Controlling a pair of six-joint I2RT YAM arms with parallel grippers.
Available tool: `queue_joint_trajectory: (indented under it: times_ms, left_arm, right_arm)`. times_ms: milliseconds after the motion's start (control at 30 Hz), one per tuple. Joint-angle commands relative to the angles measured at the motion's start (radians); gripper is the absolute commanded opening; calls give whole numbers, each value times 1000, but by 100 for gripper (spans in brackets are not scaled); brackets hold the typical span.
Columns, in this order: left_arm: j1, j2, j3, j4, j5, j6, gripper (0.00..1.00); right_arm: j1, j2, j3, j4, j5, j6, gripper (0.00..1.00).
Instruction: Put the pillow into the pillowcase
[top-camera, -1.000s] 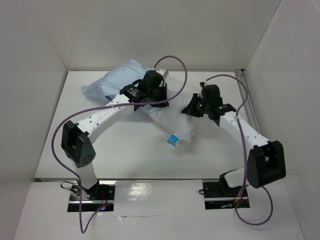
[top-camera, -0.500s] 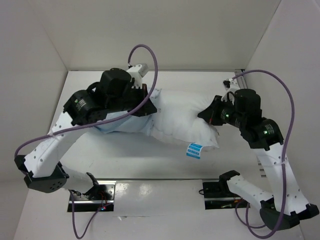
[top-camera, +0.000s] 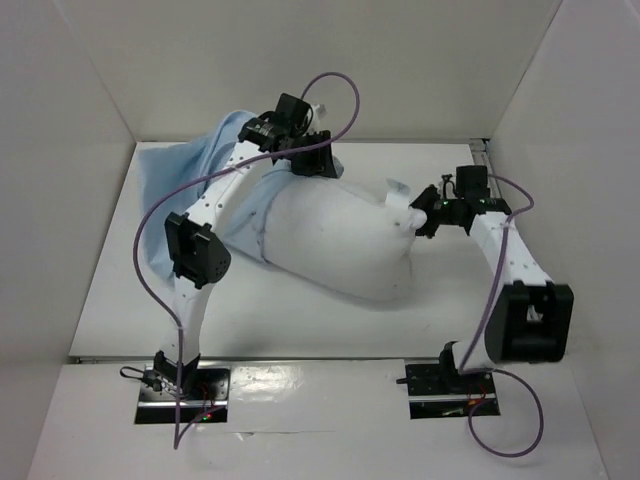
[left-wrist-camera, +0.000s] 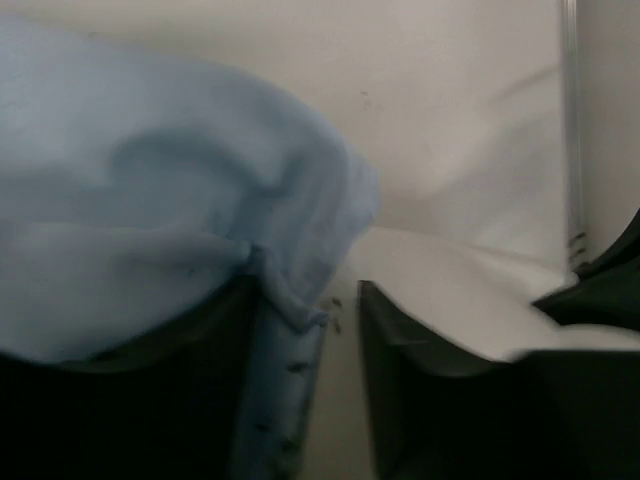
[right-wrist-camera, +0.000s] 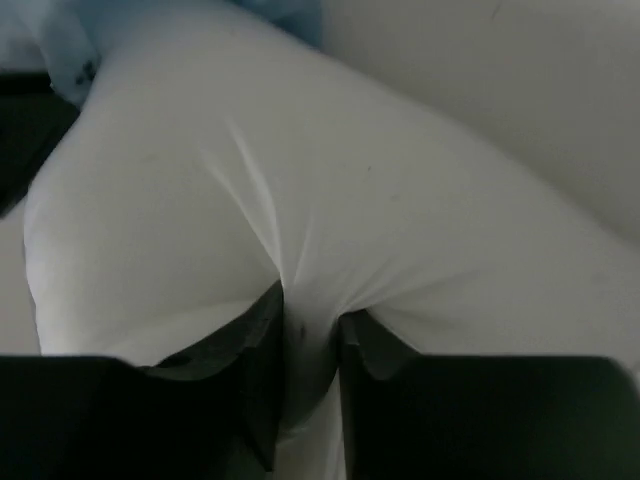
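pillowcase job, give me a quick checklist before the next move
1. Right gripper clamped on the pillow: ok, a fold of white fabric is pinched in its jaws.
2. Left gripper gripping the pillowcase: not ok, jaws apart, cloth only draped against one.
3. Pillow fully inside: not ok, only its left end looks covered.
4. Case mouth open around the pillow: cannot tell, the left arm hides it.

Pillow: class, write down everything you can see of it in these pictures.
The pillow is plump, white, of soft plain fabric, lying slantwise on the table. Its far-left end appears tucked into the light-blue pillowcase; the rest is bare. The right gripper pinches a fold at its right end, puckering the cloth, and a flat label tag sticks up beside that grip.
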Motion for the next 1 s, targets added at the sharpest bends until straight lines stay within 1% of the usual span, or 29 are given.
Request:
queue_joint_trajectory:
  times_ms: [0,33,67,100,133,167,200,233,267,300,333,367,400,433,467,500,600,633,667,767,833,867,967]
  left_arm:
    - [51,-106,15,142,55,50,69]
    - [51,-157,15,153,30,66,78]
    - [51,-185,6,165,4,76,81]
    - [51,-215,-13,165,-42,85,82]
    - [51,-246,-30,165,-66,85,80]
    - [51,-312,-53,165,-88,100,78]
    - [51,-344,-82,174,-144,114,75]
    - [51,-375,-147,174,-184,114,72]
    - [51,-427,-181,174,-217,129,67]
    - [51,-447,-247,153,-282,143,67]
    - [51,-464,-281,153,-313,154,67]
    - [51,-475,-307,138,-347,154,70]
    - [51,-488,-333,137,-422,154,73]
    - [51,-489,-391,137,-447,154,74]
    - [51,-489,-416,137,-465,154,78]
    - [51,-489,-465,137,-491,154,80]
    - [51,-472,-524,174,-542,163,81]
    - [51,-438,-524,183,-559,163,83]
    - [51,-421,-515,183,-574,163,84]
    - [51,-360,-487,183,-574,163,84]
    - [51,-351,-478,211,-610,163,84]
    - [51,-332,-478,211,-610,163,84]
    - [51,-280,-467,200,-672,175,84]
  right_arm:
    - [-124,136,10,409,-97,60,36]
    - [-138,176,91,356,-18,29,57]
    - [-138,209,128,344,27,-2,64]
    - [-156,253,168,281,73,-49,68]
    - [-166,254,233,264,108,-77,70]
    - [-166,254,263,241,197,-100,75]
    - [-166,254,291,212,252,-135,81]
    - [-166,222,326,172,303,-148,84]
    - [-166,203,326,172,373,-157,86]
    - [-166,162,341,161,403,-177,90]
    - [-166,140,342,143,432,-191,90]
    - [-166,122,342,130,502,-191,90]
    - [-166,97,342,130,519,-213,92]
    - [-154,49,302,168,510,-226,92]
    - [-144,31,288,181,491,-240,94]
    - [-102,21,276,190,445,-285,96]
    - [-25,59,276,112,415,-358,100]
    - [10,88,276,72,415,-391,100]
    - [20,88,276,72,426,-392,100]
    - [20,97,234,95,426,-392,100]
    - [20,109,234,104,426,-392,100]
    - [20,109,225,104,426,-392,100]
    - [20,119,199,104,415,-402,100]
